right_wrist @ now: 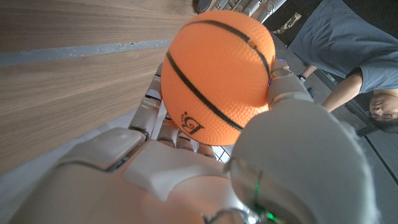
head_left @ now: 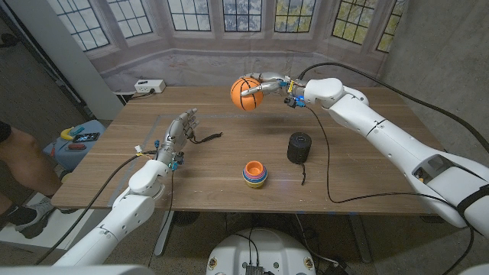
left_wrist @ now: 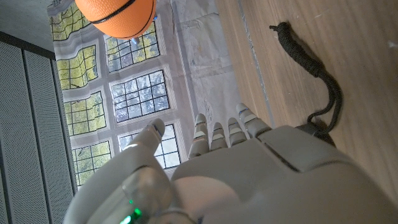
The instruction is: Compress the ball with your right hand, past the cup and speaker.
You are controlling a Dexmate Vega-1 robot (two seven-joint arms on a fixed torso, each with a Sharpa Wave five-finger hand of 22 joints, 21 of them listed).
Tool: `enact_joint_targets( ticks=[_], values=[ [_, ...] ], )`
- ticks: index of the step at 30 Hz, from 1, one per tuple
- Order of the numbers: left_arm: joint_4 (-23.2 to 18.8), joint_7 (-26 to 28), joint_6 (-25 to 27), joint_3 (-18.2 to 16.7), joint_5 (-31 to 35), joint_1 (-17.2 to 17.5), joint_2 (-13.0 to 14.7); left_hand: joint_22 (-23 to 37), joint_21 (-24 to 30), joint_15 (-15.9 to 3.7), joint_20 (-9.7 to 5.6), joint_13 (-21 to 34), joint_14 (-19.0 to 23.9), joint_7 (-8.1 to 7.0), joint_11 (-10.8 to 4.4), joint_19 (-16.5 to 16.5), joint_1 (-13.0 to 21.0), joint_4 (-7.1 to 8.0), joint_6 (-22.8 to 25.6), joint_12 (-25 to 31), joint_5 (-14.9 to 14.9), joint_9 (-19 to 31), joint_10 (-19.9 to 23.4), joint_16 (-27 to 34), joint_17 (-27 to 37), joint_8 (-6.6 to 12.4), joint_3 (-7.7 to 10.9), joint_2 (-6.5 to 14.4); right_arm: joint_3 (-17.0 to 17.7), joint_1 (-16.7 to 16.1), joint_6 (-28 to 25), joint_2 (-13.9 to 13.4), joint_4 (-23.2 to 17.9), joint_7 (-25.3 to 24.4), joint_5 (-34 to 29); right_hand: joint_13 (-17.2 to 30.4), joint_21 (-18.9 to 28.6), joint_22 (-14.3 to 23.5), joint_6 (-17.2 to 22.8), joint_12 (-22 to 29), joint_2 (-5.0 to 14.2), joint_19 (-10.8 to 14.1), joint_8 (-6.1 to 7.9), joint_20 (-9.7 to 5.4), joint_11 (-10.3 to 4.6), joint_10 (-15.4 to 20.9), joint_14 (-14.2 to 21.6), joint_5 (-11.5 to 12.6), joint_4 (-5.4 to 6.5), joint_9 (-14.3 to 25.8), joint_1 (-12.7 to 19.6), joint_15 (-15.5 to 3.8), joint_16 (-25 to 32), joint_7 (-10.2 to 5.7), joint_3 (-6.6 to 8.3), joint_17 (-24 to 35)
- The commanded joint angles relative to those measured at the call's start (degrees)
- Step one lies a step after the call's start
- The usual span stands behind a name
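Observation:
An orange ball point(head_left: 247, 92) with black basketball lines hangs above the far middle of the table, held in my right hand point(head_left: 273, 83). The right wrist view shows the ball point(right_wrist: 214, 74) close up, with the hand point(right_wrist: 186, 155) wrapped around it from below and the side. The black cylindrical speaker point(head_left: 299, 147) stands nearer to me, right of centre. The stacked coloured cup point(head_left: 255, 173) sits in front of it. My left hand point(head_left: 177, 136) hovers above the left part of the table, fingers apart, holding nothing. In the left wrist view the ball point(left_wrist: 115, 15) is seen beyond my left hand point(left_wrist: 211, 168).
A black cord point(head_left: 205, 138) lies beside my left hand, seen also as cord point(left_wrist: 314, 68). A black cable point(head_left: 328, 164) runs across the table's right side. A white power strip point(head_left: 149, 86) sits beyond the far left corner. A person point(right_wrist: 348, 50) sits at the side.

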Motion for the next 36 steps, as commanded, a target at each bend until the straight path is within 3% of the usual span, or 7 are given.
enact_joint_targets(
  ticks=[1, 15, 36],
  values=[
    [1.0, -0.4, 0.6, 0.1, 0.1, -1.2, 0.0, 0.2, -0.3, 0.14, 0.36, 0.2, 0.3, -0.35, -0.04, 0.2, 0.7, -0.45, 0.3, 0.2, 0.2, 0.2, 0.3, 0.0, 0.0, -0.17, -0.04, -0.1, 2.1, -1.3, 2.2, 0.4, 3.0, -0.1, 4.4, 0.1, -0.2, 0.1, -0.2, -0.3, 0.52, 0.1, -0.12, 0.44, 0.55, -0.2, 0.0, -0.4, 0.23, 0.1, -0.2, 0.44, -0.2, 0.42, -0.18, 0.4],
    [1.4, -0.8, 1.2, 0.3, -0.4, -2.0, -0.2, 0.2, -0.3, 0.12, 0.4, 0.2, 0.3, -0.42, 0.01, 0.2, 0.8, -0.62, 0.3, 0.2, 0.1, 0.3, 0.3, 0.0, 0.1, -0.21, -0.15, -0.1, 3.6, -2.5, 3.4, 0.2, 3.8, -0.2, 7.1, 0.0, -0.2, 0.2, -0.3, -0.7, 0.76, -0.2, -0.5, 0.97, 2.13, -0.8, -0.6, -0.9, 0.75, 0.0, -1.4, 1.03, -0.4, 0.65, -0.98, 0.8],
    [1.3, -1.1, 1.3, 0.4, -0.8, -1.9, -0.3, 0.3, -0.2, 0.23, 0.4, 0.2, 0.3, -0.47, 0.04, 0.1, 0.8, -0.82, 0.2, 0.3, 0.1, 0.3, 0.4, 0.0, 0.1, -0.24, -0.29, 0.0, 8.0, -7.5, 5.9, -0.3, 4.1, -2.2, 12.9, -0.4, -0.1, 0.2, 0.1, -1.1, 1.31, -0.1, -0.75, 0.96, 2.88, -0.9, -0.9, -1.4, 0.71, -0.2, -1.6, 1.44, -0.4, 1.33, -1.36, 1.1]
  ],
)
